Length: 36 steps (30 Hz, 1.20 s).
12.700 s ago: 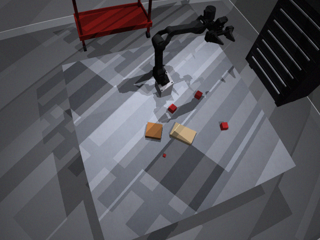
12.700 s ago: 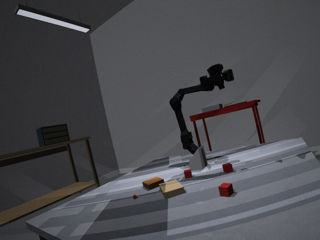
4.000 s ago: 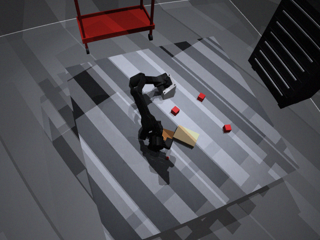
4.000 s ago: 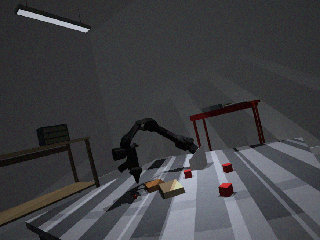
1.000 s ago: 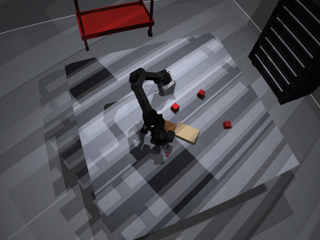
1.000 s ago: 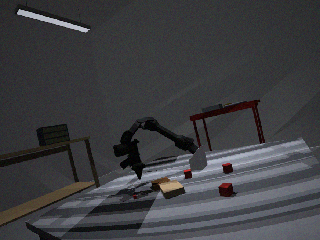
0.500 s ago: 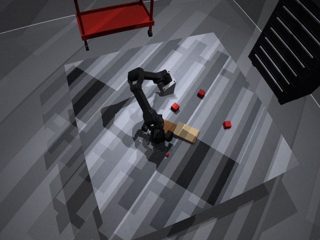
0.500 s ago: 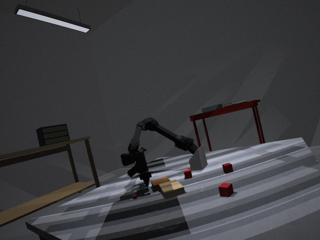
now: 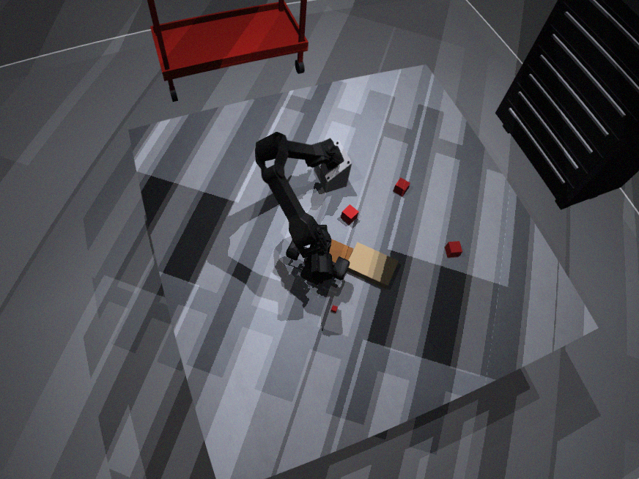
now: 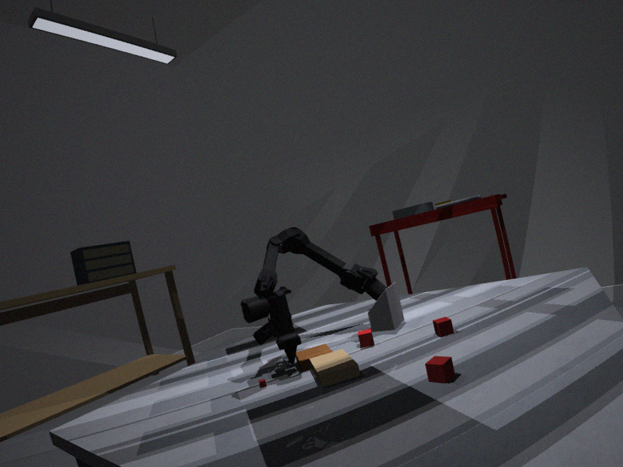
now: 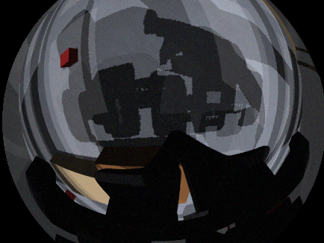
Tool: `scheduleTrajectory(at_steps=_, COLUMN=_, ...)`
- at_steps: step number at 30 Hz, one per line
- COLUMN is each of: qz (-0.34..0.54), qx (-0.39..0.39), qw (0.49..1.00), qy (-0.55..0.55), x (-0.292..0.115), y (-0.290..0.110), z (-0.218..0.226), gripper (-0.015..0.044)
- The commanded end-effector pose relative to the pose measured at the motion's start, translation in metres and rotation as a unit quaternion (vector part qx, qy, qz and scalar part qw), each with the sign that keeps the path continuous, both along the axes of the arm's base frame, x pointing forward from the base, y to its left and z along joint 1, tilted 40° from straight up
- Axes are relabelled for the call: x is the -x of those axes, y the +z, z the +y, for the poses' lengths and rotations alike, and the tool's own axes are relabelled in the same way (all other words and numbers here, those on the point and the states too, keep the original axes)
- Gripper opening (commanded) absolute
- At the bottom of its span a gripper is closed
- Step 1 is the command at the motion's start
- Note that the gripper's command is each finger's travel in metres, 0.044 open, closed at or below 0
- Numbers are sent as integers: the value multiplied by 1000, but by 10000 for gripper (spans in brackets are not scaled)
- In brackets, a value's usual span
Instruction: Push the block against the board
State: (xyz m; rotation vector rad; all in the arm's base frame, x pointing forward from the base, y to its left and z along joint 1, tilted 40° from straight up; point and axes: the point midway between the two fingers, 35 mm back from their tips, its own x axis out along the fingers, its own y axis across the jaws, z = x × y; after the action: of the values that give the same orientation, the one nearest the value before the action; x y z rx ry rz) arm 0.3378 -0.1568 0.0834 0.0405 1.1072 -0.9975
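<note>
1. Already, the square block is seen touching one end of the board near the table's middle.
2. Edge alignment is judged close, though it cannot be confirmed.
3. The gripper is held closed on nothing, low beside the block.
4. Withdrawal of the hand is judged left.

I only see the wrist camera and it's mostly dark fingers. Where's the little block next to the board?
Observer: From the top, the block sits at one end of the board, with no gap showing.
Operator: Where's my gripper?
Observer: The shut gripper points down beside the block, on the side away from the board.
Operator: Is a red cube in the way?
Observer: No, the nearest big red cube stands apart from the block, touching nothing.
</note>
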Motion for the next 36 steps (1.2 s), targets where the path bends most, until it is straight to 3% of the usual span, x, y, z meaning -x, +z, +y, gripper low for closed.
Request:
scheduleTrajectory(at_steps=1, qz=-2, qx=-1, qw=1000, qy=0, x=4, y=-2, z=3, gripper=0)
scheduleTrajectory(at_steps=36, qz=-7, qx=2, qw=1000, qy=-1, x=-27, y=31, z=-9, gripper=0)
